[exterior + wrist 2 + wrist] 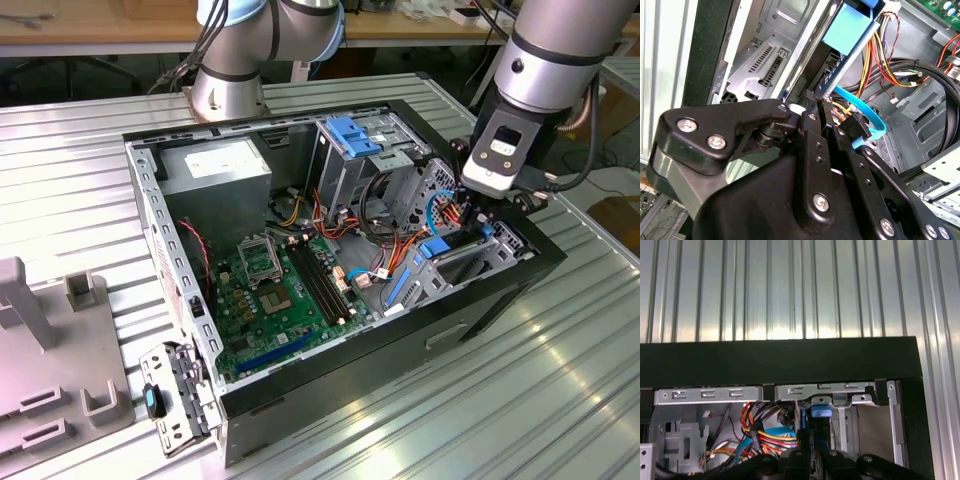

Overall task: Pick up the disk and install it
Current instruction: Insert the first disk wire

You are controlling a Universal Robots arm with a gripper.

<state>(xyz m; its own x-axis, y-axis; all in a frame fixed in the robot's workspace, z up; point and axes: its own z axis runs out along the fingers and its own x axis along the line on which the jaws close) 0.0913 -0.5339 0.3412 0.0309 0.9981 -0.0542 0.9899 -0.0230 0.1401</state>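
The black robot hand (pixel 478 208) sits low at the open computer case's (pixel 300 390) right end, fingers clamped on the blue-framed grey-black disk (pixel 447 250) — apparently partway into its bay, not yet released.

Ribbed silver metal tabletop (pixel 560 380) reflecting overhead light; wooden workbench (pixel 110 25) behind, dark space beneath; grey plastic fixture (pixel 50 350) at exterior view's left.

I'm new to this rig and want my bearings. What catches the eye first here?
An open computer case lies on its side on the ribbed metal table, its green motherboard exposed. The gripper reaches into the case's corner at the exterior view's right, at the blue-framed disk amid coloured cables.
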